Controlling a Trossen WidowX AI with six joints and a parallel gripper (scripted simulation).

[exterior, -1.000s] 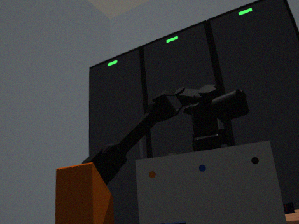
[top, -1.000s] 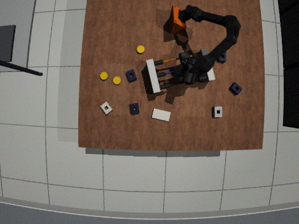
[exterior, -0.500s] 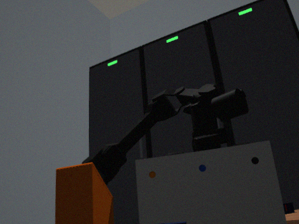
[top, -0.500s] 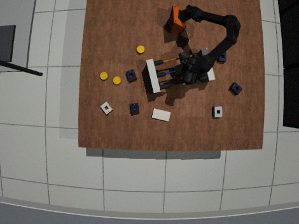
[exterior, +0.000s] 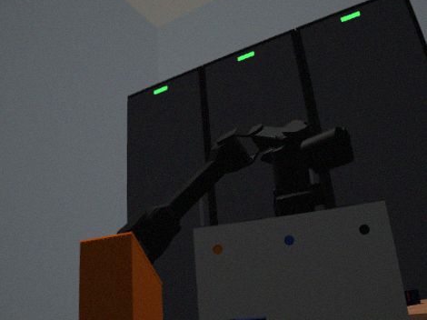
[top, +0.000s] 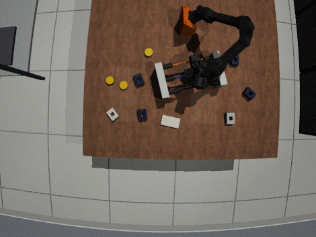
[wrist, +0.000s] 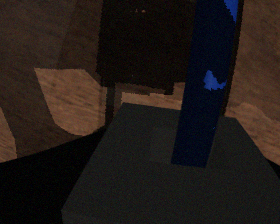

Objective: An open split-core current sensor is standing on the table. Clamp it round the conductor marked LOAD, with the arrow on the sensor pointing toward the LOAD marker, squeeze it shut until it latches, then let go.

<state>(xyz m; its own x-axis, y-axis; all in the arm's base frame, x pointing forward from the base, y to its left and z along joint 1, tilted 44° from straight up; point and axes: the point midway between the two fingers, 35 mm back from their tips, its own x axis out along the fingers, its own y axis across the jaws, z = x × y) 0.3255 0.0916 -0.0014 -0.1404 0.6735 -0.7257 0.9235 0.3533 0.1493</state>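
Three conductors, orange (top: 179, 63), blue (top: 180, 76) and black (top: 183, 89), run from a white end block (top: 162, 81) (exterior: 291, 269) toward the arm. No LOAD marker is readable. My gripper (top: 198, 73) is over the conductors at the blue one; its fingertips are hidden from the top and exterior views. It is shut on something, most likely the sensor. In the wrist view the blue conductor (wrist: 200, 100) runs down to a dark grey block (wrist: 150, 185), and a darker block (wrist: 145, 45) is beside it. Which block is the sensor, its arrow and its latch cannot be made out.
A second white end block (top: 223, 79) is partly under the arm. Dark square parts (top: 138, 80) (top: 142, 115) (top: 249, 93), pale square parts (top: 112, 114) (top: 230, 118), yellow discs (top: 148, 52) (top: 109, 80) (top: 123, 85) and a white plate (top: 170, 121) lie around. The orange base (top: 187, 21) (exterior: 106, 278) is behind.
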